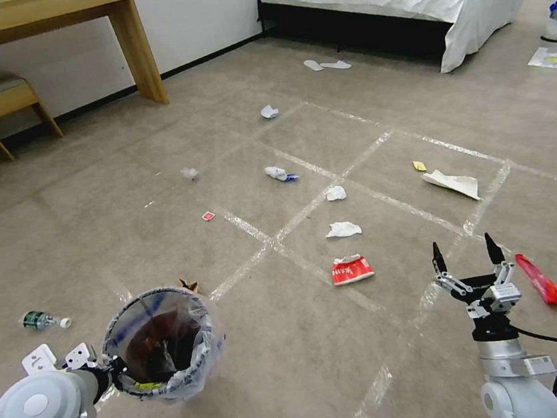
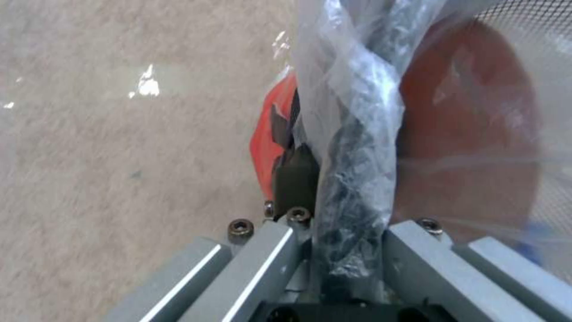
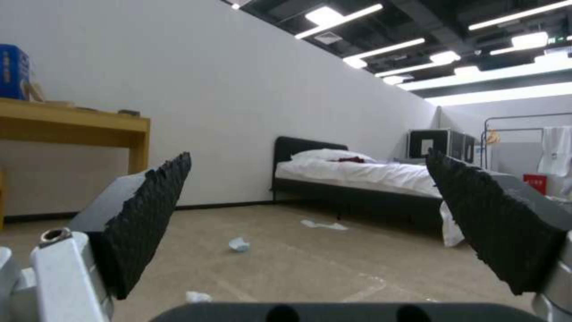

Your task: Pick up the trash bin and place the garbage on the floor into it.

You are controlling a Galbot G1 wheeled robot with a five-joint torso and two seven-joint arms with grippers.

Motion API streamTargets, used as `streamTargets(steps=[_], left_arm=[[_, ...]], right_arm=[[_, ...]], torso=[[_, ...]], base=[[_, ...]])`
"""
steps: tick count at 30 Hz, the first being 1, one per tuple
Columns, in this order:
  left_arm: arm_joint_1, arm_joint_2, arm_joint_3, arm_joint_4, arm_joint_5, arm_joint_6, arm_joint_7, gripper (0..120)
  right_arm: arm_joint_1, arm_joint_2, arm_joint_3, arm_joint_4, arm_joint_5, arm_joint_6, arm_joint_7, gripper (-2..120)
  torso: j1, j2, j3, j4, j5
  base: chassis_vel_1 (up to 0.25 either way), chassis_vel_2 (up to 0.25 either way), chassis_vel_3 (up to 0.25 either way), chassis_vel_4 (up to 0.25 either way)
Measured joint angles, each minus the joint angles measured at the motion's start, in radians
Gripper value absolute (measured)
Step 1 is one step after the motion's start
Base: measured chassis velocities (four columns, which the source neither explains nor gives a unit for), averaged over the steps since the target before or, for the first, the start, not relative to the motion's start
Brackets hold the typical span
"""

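The left gripper [image 1: 113, 372] was clamped on the bin's [image 1: 163, 346] rim, holding it at lower left above the floor [image 1: 298, 381], its long axis tilted and its mouth facing up toward the camera. In the left wrist view the fingers [image 2: 295, 179] pinched rim and liner. The right gripper [image 1: 465, 258] hovered at lower right, jaws wide, empty. A crushed cup [image 1: 351, 270] lay between them, long axis left-right; a red wrapper [image 1: 541, 281] lay just right of the right gripper; tissues [image 1: 343, 230] were scattered beyond.
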Motion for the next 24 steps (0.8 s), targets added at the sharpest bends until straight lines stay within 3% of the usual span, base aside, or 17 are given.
streamTargets(steps=[19, 23, 24], left_arm=[[0.004, -0.003, -0.003, 0.000, 0.010, -0.005, 0.003, 0], [0.009, -0.002, -0.005, -0.004, 0.010, -0.005, 0.009, 0], [0.011, 0.000, -0.005, -0.006, 0.010, -0.005, 0.014, 0]], right_arm=[[0.021, -0.013, -0.011, -0.037, -0.016, 0.007, 0.012, 100], [0.038, -0.067, 0.001, -0.061, -0.057, -0.008, 0.022, 100], [0.057, -0.128, -0.002, -0.086, -0.056, -0.019, 0.005, 100]], torso=[[0.000, 0.000, 0.000, 0.0000, 0.0003], [0.000, 0.000, 0.000, -0.0003, 0.0001], [0.000, 0.000, 0.000, -0.0004, 0.0005]], base=[[-0.164, 0.167, 0.169, -0.167], [-0.040, 0.066, 0.051, -0.037], [0.000, 0.000, 0.000, 0.000]])
